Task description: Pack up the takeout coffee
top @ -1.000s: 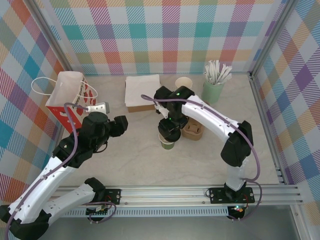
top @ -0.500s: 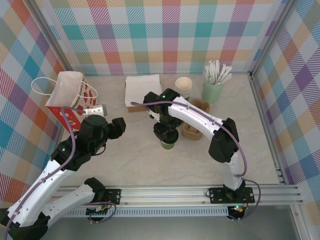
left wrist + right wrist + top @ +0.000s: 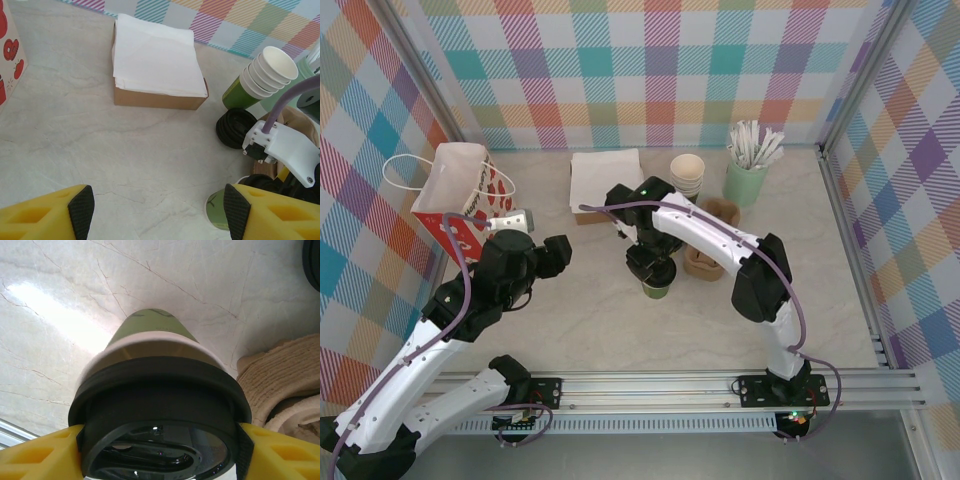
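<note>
Marble desk w/ plaid walls; coffee stands upright at desk ctr, black lid not yet on, just left of pulp trays. R gripper sits over it from above: fingers closed on the lid, one pad against each side. L gripper hovers over bare desk near red-white bag; its fingers are open and empty. At rear, behind the coffee: napkin box and cup stack.
</note>
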You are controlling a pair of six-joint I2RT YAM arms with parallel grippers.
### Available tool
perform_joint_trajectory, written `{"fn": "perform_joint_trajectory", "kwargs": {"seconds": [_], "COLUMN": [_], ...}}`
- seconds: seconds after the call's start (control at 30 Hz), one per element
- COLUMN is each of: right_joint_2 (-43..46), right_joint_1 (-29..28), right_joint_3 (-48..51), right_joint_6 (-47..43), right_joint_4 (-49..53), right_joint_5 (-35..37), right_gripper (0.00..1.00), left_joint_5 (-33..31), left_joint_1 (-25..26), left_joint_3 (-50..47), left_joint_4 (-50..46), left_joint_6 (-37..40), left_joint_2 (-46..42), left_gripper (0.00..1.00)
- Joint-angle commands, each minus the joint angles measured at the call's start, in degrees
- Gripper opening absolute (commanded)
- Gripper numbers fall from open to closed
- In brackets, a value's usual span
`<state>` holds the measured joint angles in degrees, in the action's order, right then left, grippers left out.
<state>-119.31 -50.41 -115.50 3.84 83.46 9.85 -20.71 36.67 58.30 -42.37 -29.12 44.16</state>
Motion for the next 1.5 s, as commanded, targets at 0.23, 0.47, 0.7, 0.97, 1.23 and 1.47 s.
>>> {"fn": "perform_joint_trajectory", "kwargs": {"seconds": [0.23, 0.47, 0.7, 0.97, 1.23, 1.47], "right_joint_2": [-1.3, -1.9, -0.9, 0.4, 8.5, 18.5], "right_joint_1": [-0.6, -0.6, -0.6, -0.6, 2.1, 8.6], "right_joint_3": [-1.5, -1.8, -2.6, -4.8, -2.1, 11.7], "right_joint_6": [-0.5, -0.1, 0.6, 1.4, 3.4, 5.7], "right_joint_4": [0.7, 0.9, 0.8, 2.9, 1.2, -6.2], "right_joint_5": [-1.7, -1.6, -2.0, -1.8, -4.2, -9.9], "right_gripper": [0.71, 0.78, 0.88, 0.99, 1.0, 0.94], "left_joint_5": [-1.0, -0.9, -0.6, 0.9, 9.6, 22.3], "left_joint_1": [0.0, 0.0, 0.0, 0.0, -0.1, -1.1], "left_joint_3": [-0.9, -0.9, -0.9, -1.2, -2.2, -3.1], "left_joint_4": [0.4, 0.5, 0.5, 0.8, 4.1, 11.6], "left_joint_6": [-0.7, -0.6, -0.8, -2.2, -4.7, -8.9], "left_joint_2": [-0.2, -0.3, -0.2, 0.0, 3.4, 10.6], "left_gripper": [0.71, 0.72, 0.72, 0.72, 0.73, 0.74]}}
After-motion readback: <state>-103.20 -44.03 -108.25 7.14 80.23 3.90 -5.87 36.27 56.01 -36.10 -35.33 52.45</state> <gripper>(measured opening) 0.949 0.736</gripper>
